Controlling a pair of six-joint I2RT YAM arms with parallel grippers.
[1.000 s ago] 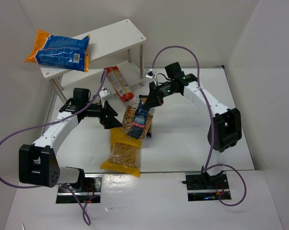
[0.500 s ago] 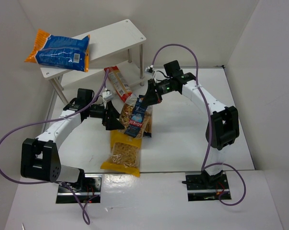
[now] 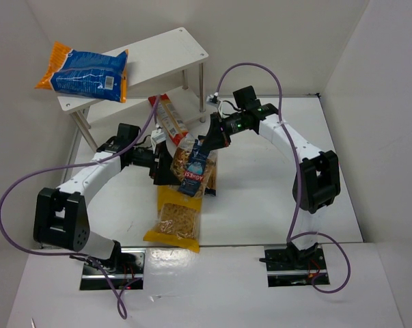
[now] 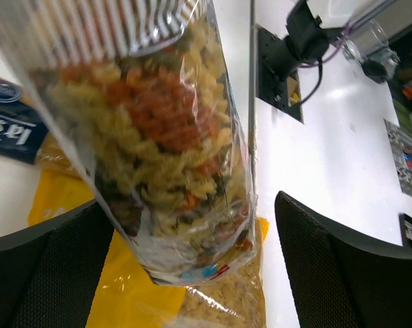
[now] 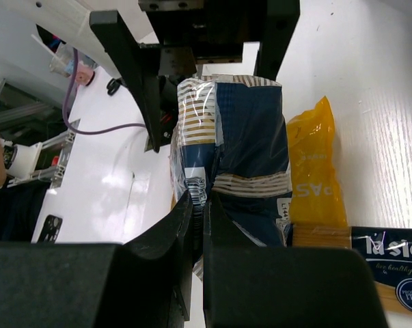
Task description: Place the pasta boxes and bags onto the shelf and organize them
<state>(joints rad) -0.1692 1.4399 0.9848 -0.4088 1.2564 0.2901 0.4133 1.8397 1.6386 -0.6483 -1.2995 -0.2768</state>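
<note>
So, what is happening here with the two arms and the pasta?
The right gripper is shut on the top of the clear bag and holds it upright over the yellow bag. The open left gripper reaches around it from the side, not gripping. The orange-blue bag lies on the shelf top.

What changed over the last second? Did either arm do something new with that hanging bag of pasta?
The left gripper slid right; its open jaws now flank the lower end of the clear bag. The right gripper, shut on the bag's top, carried it slightly left. Nothing was released. The yellow windowed bag and the big orange-blue bag on the shelf stayed put.
</note>
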